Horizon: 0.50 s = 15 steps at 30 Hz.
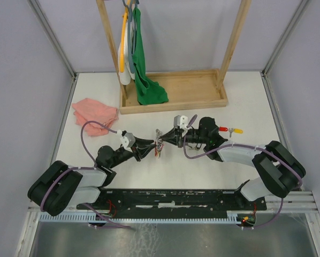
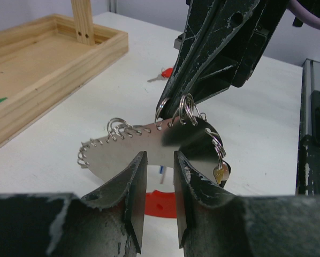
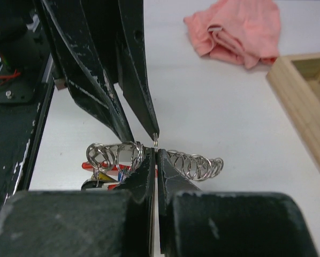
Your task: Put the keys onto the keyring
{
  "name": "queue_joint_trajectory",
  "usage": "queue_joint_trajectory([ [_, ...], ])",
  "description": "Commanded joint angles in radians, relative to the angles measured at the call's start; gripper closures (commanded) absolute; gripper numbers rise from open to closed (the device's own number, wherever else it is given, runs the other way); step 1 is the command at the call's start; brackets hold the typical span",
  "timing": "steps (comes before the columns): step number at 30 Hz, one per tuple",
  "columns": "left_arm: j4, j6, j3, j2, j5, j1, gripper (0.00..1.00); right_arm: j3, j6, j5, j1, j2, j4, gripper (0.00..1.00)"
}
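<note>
The keyring (image 1: 159, 143) hangs between my two grippers at mid-table. In the left wrist view it is a grey crescent plate (image 2: 122, 152) edged with small wire rings, with a red part (image 2: 162, 204) below it. My right gripper (image 3: 156, 152) is shut on its upper edge, and its black fingers (image 2: 203, 64) come down from above. My left gripper (image 2: 160, 160) is open, its jaws apart just short of the plate's lower edge. Tagged keys (image 3: 98, 176) dangle from the rings. Loose on the table, right of the right gripper (image 1: 166, 141), lie a red-tagged key (image 1: 223, 129) and a yellow-tagged key (image 1: 238, 130).
A pink cloth (image 1: 94, 112) lies at the left. A wooden tray (image 1: 173, 101) with two uprights stands behind, with a green cloth (image 1: 144, 69) and hangers draped on its frame. Both arm bases sit on the black rail (image 1: 170, 195) at the near edge.
</note>
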Motion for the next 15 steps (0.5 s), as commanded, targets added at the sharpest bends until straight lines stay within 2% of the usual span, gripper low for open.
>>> queue_joint_trajectory([
  [1, 0.237, -0.086, -0.014, 0.017, -0.012, 0.027, 0.66, 0.007, 0.132, -0.041, -0.013, 0.010, 0.312, 0.99],
  [15, 0.322, -0.087, -0.004, -0.023, -0.078, 0.043, 0.63, -0.023, 0.302, -0.073, -0.028, 0.071, 0.599, 0.99],
])
